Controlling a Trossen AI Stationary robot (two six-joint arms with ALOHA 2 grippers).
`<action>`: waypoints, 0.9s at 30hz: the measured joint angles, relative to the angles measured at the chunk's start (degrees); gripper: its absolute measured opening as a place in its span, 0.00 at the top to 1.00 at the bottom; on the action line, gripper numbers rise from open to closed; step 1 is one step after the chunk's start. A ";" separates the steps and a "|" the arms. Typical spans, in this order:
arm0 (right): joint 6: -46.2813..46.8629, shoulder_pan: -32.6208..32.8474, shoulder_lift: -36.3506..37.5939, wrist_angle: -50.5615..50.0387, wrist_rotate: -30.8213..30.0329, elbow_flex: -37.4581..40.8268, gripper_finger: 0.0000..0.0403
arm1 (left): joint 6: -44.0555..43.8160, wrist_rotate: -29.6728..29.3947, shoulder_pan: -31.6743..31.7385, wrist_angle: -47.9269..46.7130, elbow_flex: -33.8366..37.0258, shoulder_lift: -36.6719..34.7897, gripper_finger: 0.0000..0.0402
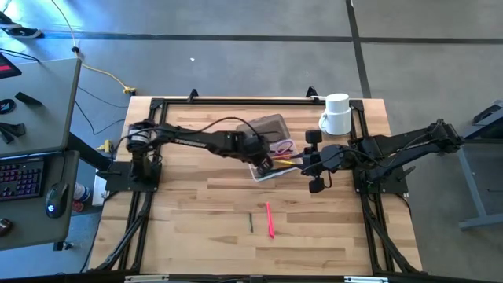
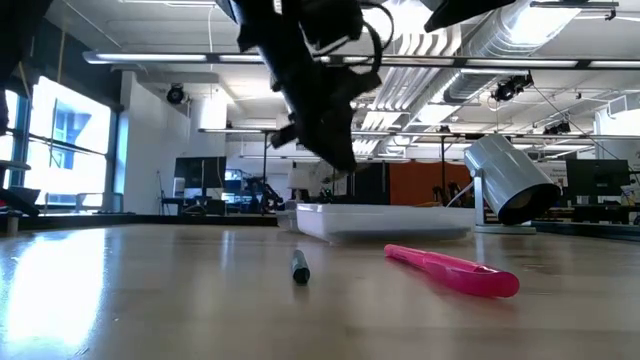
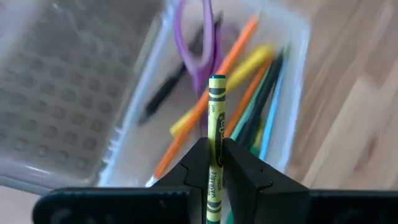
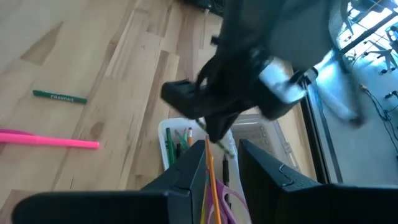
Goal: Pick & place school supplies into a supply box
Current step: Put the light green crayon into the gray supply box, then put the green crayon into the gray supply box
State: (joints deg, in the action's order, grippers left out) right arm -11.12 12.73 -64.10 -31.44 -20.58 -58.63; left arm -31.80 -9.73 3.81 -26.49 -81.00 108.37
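Fingers (image 3: 239,171) of the left arm clamp a yellow-green crayon (image 3: 216,134) just above the open supply box (image 1: 267,169) at mid-tabletop: placing step, next likely lower and release; right fingers' state unclear.

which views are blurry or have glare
Left wrist view: the crayon between the fingers is sharp, the supply box behind is soft. Low view: bright window glare at left. Right wrist view: the left arm is smeared.
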 joint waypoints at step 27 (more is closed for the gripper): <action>0.38 0.01 -0.02 -0.22 0.18 0.00 0.81 | -10.94 32.19 -3.85 -20.78 -11.71 4.43 0.57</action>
State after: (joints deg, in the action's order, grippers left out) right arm -10.73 12.74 -64.12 -31.66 -20.40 -58.63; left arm -42.74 22.46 -0.04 -47.28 -92.71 112.79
